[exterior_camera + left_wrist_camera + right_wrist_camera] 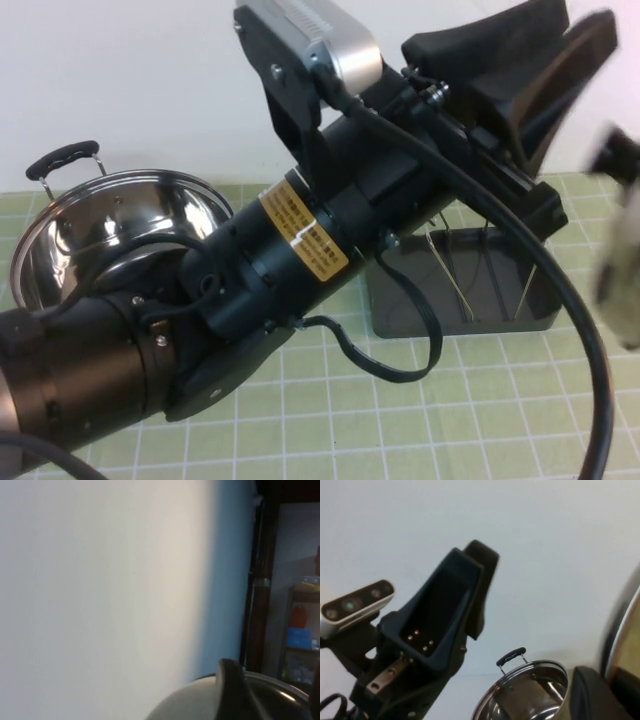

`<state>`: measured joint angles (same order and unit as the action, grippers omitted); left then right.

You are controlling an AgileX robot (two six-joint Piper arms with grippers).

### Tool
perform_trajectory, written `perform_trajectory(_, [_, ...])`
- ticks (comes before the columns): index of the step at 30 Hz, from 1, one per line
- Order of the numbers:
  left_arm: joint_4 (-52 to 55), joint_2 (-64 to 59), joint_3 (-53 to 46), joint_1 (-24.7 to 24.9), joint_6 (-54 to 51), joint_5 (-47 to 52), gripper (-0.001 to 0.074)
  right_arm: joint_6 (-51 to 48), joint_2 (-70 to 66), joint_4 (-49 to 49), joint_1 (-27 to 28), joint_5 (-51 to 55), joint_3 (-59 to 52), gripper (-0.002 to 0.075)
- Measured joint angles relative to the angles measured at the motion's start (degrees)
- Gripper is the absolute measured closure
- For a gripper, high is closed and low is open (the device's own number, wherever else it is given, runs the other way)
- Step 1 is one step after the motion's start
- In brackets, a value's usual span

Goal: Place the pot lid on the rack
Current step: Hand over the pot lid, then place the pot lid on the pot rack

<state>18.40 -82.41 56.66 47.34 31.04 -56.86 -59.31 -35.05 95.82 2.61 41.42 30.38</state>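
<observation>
The pot lid shows as a blurred pale shape at the far right of the high view, above the table. Its shiny rim fills the edge of the right wrist view, between the black fingers of my right gripper, which is shut on it. My left gripper is raised high over the rack, fingers spread and empty; it also shows in the right wrist view. The left wrist view shows one finger and the lid's dome beyond. The rack, wire loops in a dark tray, stands at the right middle.
The deep steel pot with black handles stands uncovered at the left on the green checked mat; it also shows in the right wrist view. My left arm crosses the middle of the high view and hides part of the table.
</observation>
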Motion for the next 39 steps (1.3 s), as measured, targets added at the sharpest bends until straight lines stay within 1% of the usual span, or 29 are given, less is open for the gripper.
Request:
perform_trajectory(2, [0.7,0.0,0.0,0.0,1.5,0.5,0.0402,-1.5,0.0,0.1,0.0,0.3,0.1,0.0698])
perform_trajectory(4, [1.2,0.0,0.0,0.0,1.8,0.7,0.0339,-2.4,0.0,0.2,0.0,0.1,0.1,0.0701])
perform_trajectory(7, [1.0,0.0,0.0,-0.1,1.3,0.8,0.0306,-3.1,0.0,0.2,-0.1,0.1,0.1,0.0702])
perform_trajectory(10, [1.0,0.8,0.0,-1.8,-0.6,2.1,0.0303,-5.0,0.0,0.2,-0.1,-0.5,0.1,0.0702])
perform_trajectory(12, [1.0,2.2,0.0,-3.4,-1.2,6.1,0.0344,-6.8,-0.4,0.2,-0.1,-0.5,0.2,0.0702])
perform_trajectory(13, [1.0,3.2,0.0,-4.4,-1.6,9.1,0.0383,-7.5,-0.9,0.2,-0.1,-0.4,0.4,0.0702])
perform_trajectory(15, [1.6,5.4,0.0,-6.1,-1.7,15.9,0.0480,-8.7,-3.1,0.2,-0.1,0.9,1.3,0.0702])
perform_trajectory(17, [2.8,7.9,0.0,-7.4,-1.8,24.8,0.0608,-10.0,-6.2,0.2,-0.1,3.1,2.6,0.0702])
perform_trajectory(19, [4.0,10.1,0.0,-8.1,-1.9,33.3,0.0676,-11.0,-9.7,0.2,-0.1,5.7,4.7,0.0702])
perform_trajectory(20, [4.5,11.1,0.0,-8.1,-1.9,38.0,0.0696,-11.1,-11.1,0.2,-0.1,6.6,5.7,0.0702])
perform_trajectory(22, [5.1,12.7,0.0,-8.1,-1.9,47.1,0.0719,-12.1,-14.4,0.1,-0.1,7.9,8.1,0.0703])
perform_trajectory(25, [5.1,14.5,0.0,-8.1,-1.9,58.2,0.0729,-12.8,-19.8,0.1,-0.1,8.3,12.6,0.0703])
perform_trajectory(29, [5.1,16.2,-0.3,-8.1,-1.9,67.6,0.0733,-13.2,-29.0,0.1,-0.1,10.7,18.4,0.0703])
perform_trajectory(35, [3.1,17.4,-3.6,-8.1,-1.9,69.6,0.0733,-13.1,-40.8,0.1,-0.1,13.5,25.5,0.0703])
perform_trajectory(39, [1.2,17.4,-6.5,-8.3,-1.9,68.8,0.0733,-12.7,-46.4,0.1,-0.6,13.9,28.5,0.0703])
